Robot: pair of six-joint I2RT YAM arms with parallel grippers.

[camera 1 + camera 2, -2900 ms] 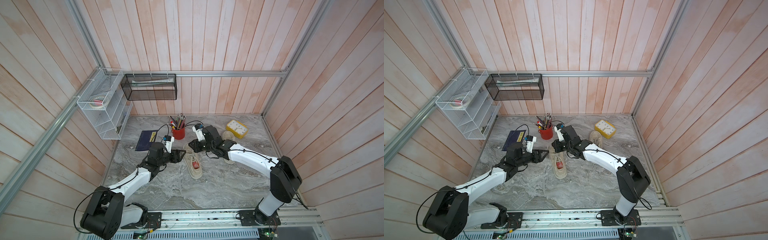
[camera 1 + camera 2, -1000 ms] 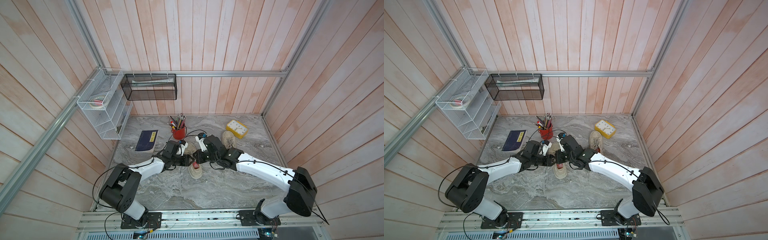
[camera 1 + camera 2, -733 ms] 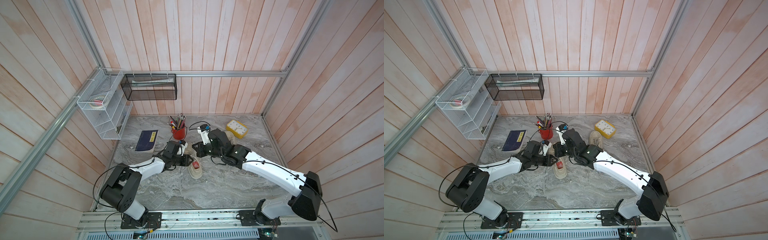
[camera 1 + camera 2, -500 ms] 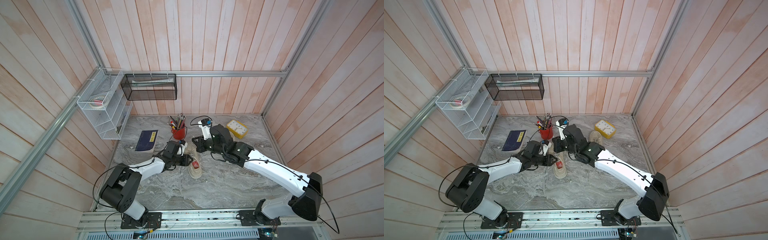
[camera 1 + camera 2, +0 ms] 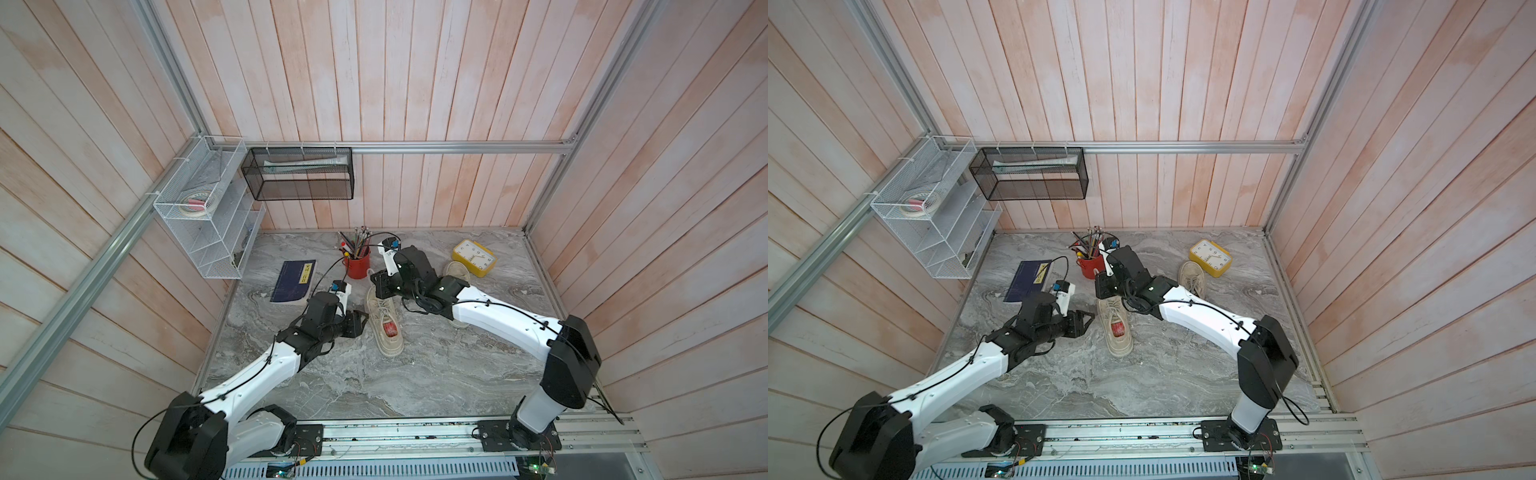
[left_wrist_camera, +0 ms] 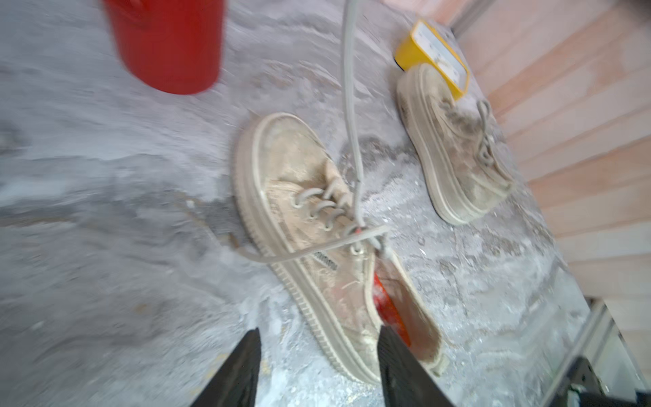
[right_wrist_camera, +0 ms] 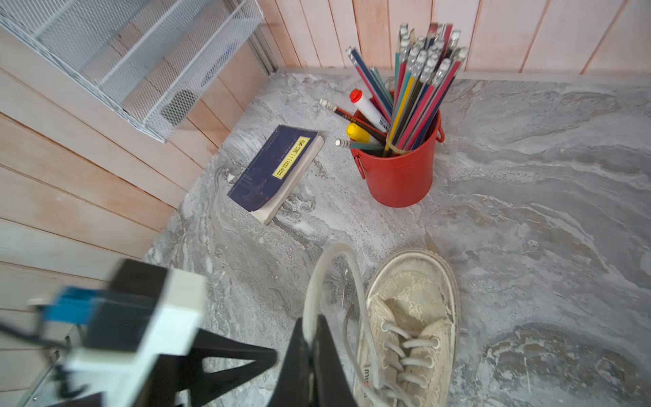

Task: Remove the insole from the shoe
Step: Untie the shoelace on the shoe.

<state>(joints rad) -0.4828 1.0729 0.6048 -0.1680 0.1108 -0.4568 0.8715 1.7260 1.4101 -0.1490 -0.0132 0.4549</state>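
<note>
At the far left a white wire-mesh shelf rack (image 5: 208, 232) is hanging on the plank wall, and next to it a black mesh basket (image 5: 299, 178) is hanging from the back rail. On the grey marble tabletop (image 5: 415, 374) a navy-blue paperback book with a yellow label (image 5: 293, 280) is lying flat. Just right of it, a red metal cup full of pencils and markers (image 5: 358, 266) is standing upright. In front of the cup the left gripper (image 5: 363, 322) is reaching in just beside the heel end of a beige lace-up canvas shoe (image 5: 382, 311). In the left wrist view its black fingers (image 6: 243, 366) are standing apart with nothing between them, and the shoe is lying beyond and clear of their tips. The shoe is resting on its sole in the middle of the tabletop, with its toe pointing toward the cup. The red insole (image 5: 390, 329) is lying inside it, showing through the heel opening in both top views and in the left wrist view (image 6: 387, 306). The right gripper (image 7: 311, 338) is hovering over the toe end, clenched on the shoe's pale lace (image 7: 334, 253), which is arching in a loop above the fingers and running straight up from the eyelets. Further right, a second beige shoe (image 5: 1192, 276) is sitting just beside a yellow square alarm clock (image 5: 1210, 257).
</note>
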